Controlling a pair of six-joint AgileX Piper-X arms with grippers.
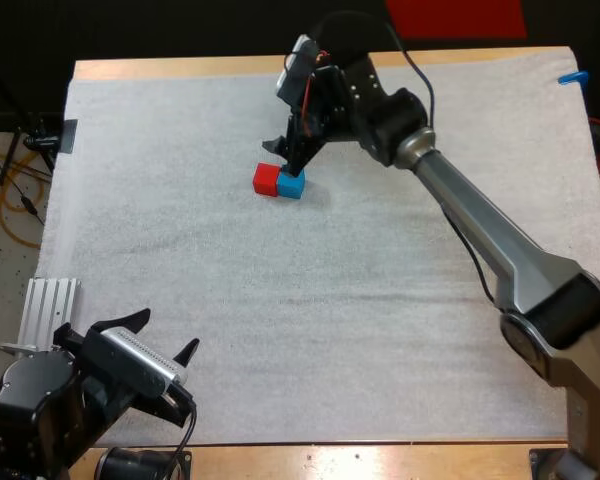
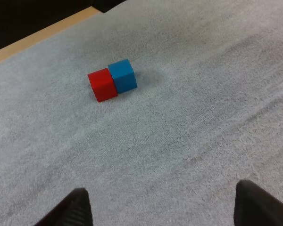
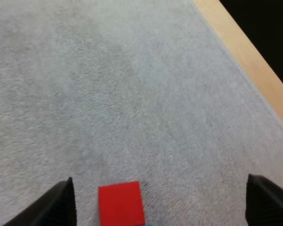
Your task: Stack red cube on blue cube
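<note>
High view: white mat (image 1: 330, 300) wide below, my left gripper (image 1: 160, 337) spread at the near corner, my right gripper (image 1: 283, 157) spread above the red cube (image 1: 267, 179), which touches the blue cube (image 1: 291, 185). Best to pinch red squarely on its free faces, no nudging blue.

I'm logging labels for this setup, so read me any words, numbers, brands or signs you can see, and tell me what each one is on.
There is no text to read.
The red cube and the blue cube show plain faces with no letters or numbers.
The white mat carries no print or sign.
</note>
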